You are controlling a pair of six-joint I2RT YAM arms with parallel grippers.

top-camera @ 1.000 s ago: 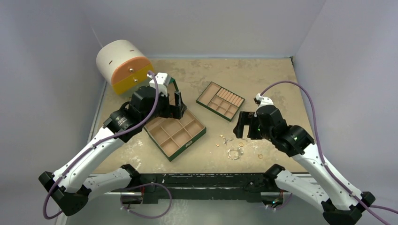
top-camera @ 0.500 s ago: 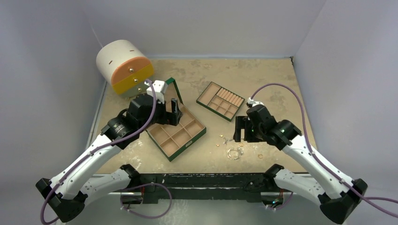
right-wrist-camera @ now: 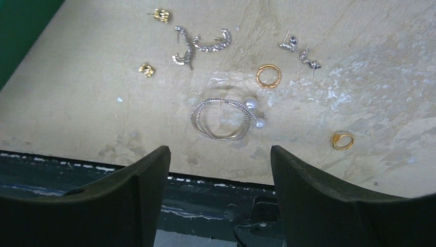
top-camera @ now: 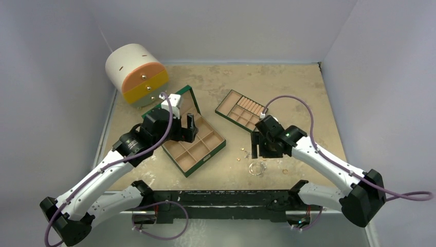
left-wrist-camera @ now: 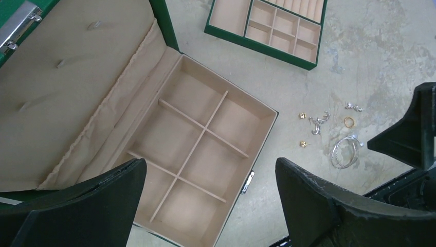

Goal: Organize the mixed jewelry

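Hoop point(right-wrist-camera: 222, 119) lying flat straight ahead of right gripper point(right-wrist-camera: 218, 164), centred on its released, empty fingers' gap; left gripper point(left-wrist-camera: 208, 170), also released, well apart over box point(left-wrist-camera: 154, 128).

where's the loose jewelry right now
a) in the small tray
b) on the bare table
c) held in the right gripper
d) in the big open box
b: the hoop, gold ring and earrings lie on the table, the box compartments are empty, and the right gripper is open, holding nothing.
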